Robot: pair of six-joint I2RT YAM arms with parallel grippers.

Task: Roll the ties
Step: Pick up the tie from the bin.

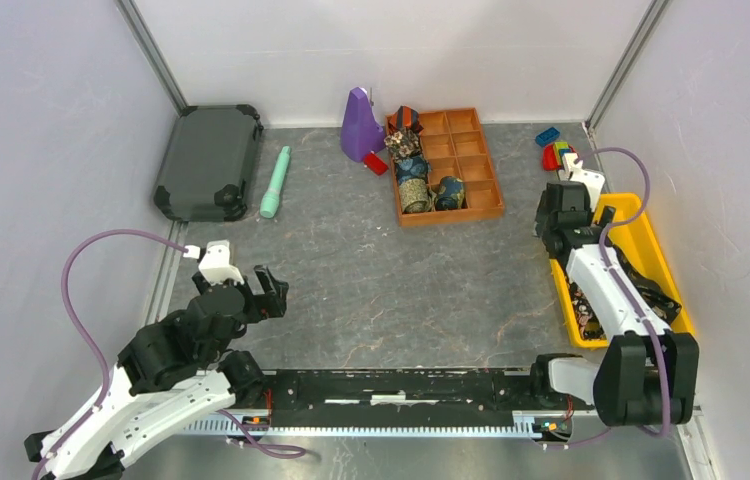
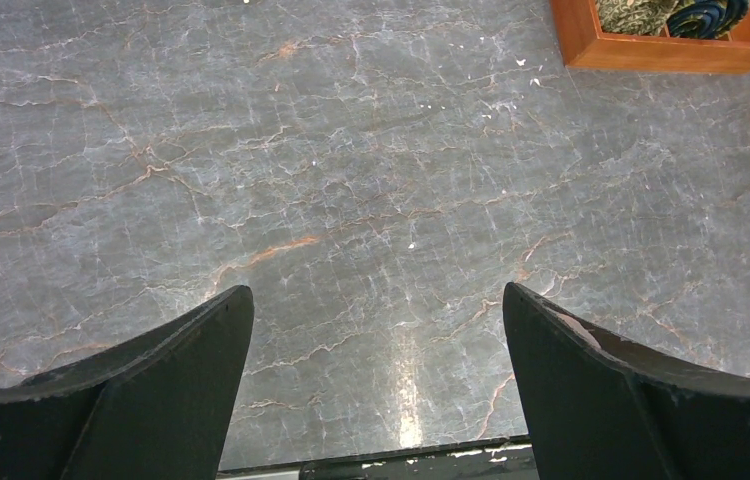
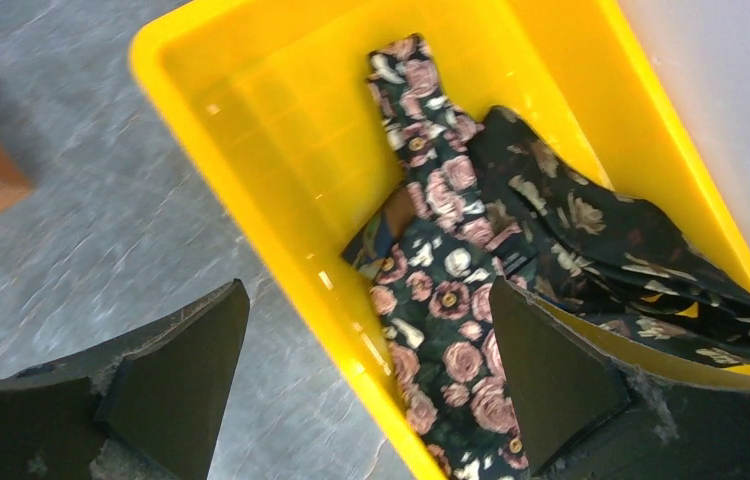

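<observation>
Two arms are sitting bolted at the near edge of the counter (image 1: 371, 290). The left arm (image 1: 166, 375) is hanging over the near left corner. The left jaws are standing wide apart and holding nothing, and the wrist view is showing only bare marbled counter between them.

The right arm (image 1: 606, 285) is reaching along the right edge, over one yellow bin (image 1: 663, 262). The right jaws are also standing wide, gripping nothing: one side is hovering over the counter, the other over the bin's inside. Whether that side is brushing the cloth is unclear.

Two loose ties are showing in the bin (image 3: 281, 130): a rose-patterned tie (image 3: 441, 300) stretching along its floor, and a pale-flowered tie (image 3: 591, 240) lying crumpled beside it, the two overlapping. From above, the arm is covering most of the bin, so the rest of its contents is hidden.

Further back, one mint-green cylinder (image 1: 276, 183) is lying left of centre. One wooden tray (image 1: 478, 165) is sitting at the middle of the far edge, carrying five rolled ties (image 1: 414, 195): four down its left column and one in the next column, nearest row. The two farthest rolls are crowding together and are hard to separate. The left wrist view is catching only the tray's corner (image 2: 666, 52), with two rolls cut off.

One purple cone-like object (image 1: 358, 125) and one red block (image 1: 376, 162) are standing just left of the tray. One dark grey case (image 1: 209, 162) is lying in the far left corner. A cluster of toy blocks (image 1: 554, 150) is sitting in the far right corner, too small to count.
</observation>
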